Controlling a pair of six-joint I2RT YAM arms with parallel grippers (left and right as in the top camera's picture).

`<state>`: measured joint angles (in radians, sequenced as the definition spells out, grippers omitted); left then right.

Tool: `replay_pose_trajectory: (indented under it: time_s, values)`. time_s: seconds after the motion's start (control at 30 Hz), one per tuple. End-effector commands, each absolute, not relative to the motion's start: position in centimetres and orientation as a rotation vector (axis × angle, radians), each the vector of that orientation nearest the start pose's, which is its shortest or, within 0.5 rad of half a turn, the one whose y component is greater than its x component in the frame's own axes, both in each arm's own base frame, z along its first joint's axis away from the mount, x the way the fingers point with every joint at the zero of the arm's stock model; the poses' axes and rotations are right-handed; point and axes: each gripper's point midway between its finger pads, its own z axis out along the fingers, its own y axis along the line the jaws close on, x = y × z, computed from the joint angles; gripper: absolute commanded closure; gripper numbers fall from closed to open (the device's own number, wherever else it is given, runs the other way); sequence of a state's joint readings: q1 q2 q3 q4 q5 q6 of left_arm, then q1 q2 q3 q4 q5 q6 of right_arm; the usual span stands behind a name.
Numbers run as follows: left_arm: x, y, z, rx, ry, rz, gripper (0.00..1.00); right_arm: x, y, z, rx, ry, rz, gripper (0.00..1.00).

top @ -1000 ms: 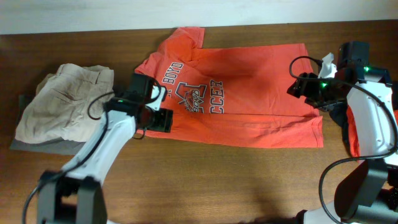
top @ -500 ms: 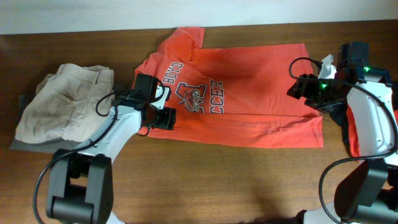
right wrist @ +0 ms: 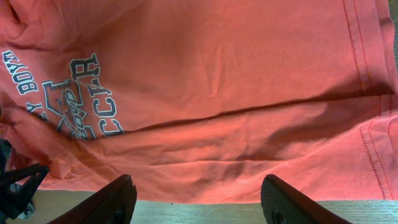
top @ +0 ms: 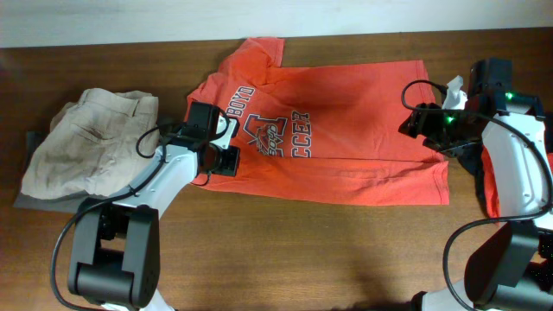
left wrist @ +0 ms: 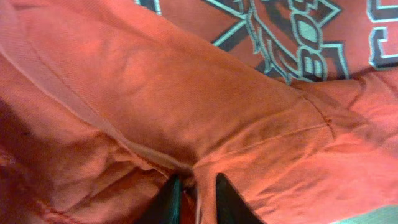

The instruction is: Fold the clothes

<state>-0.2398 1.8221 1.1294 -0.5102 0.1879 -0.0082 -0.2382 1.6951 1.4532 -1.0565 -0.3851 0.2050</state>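
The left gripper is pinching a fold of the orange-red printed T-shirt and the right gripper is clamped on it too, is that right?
Not quite. The left gripper is still closing on a fold of the orange-red printed T-shirt, but the right gripper is open, fingers spread above the cloth, as the right wrist view shows.

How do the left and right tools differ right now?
The left tool is narrow, still closing on a fold of the orange T-shirt; the right tool stands wide open, gripping nothing. Left is by the printed chest, right by the hem end. Both are over the same shirt.
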Motion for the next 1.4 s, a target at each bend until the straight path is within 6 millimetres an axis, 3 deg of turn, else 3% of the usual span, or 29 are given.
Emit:
replay_pose_trajectory:
  time_s: [0.0,0.2,0.43,0.63,0.97,1.23,1.27,1.37]
  values:
    - [37.9,-13.4,3.6,0.384,2.752,-0.406,0.9,37.6,-2.3,15.4,0.516,2.761,0.527,0.31]
    - [37.1,-13.3,5.2,0.388,2.751,-0.407,0.97,37.5,-2.5,15.3,0.52,2.764,0.509,0.31]
    - [34.4,-13.6,7.8,0.416,2.779,-0.412,0.97,37.6,-2.5,15.3,0.52,2.763,0.506,0.31]
    - [32.4,-13.9,7.6,0.423,2.848,-0.419,0.92,37.6,-2.5,15.3,0.518,2.76,0.505,0.31]
    - [31.2,-15.3,7.5,0.409,2.883,-0.462,0.89,37.6,-2.5,15.3,0.518,2.761,0.506,0.31]
    - [30.6,-15.4,7.4,0.375,2.916,-0.468,0.71,37.6,-2.5,15.3,0.518,2.761,0.506,0.31]
    - [30.7,-15.3,7.4,0.375,2.914,-0.461,0.65,37.6,-2.5,15.3,0.519,2.76,0.506,0.31]
    - [31.5,-15.2,8.2,0.369,2.89,-0.443,0.64,37.6,-2.5,15.3,0.518,2.76,0.506,0.31]
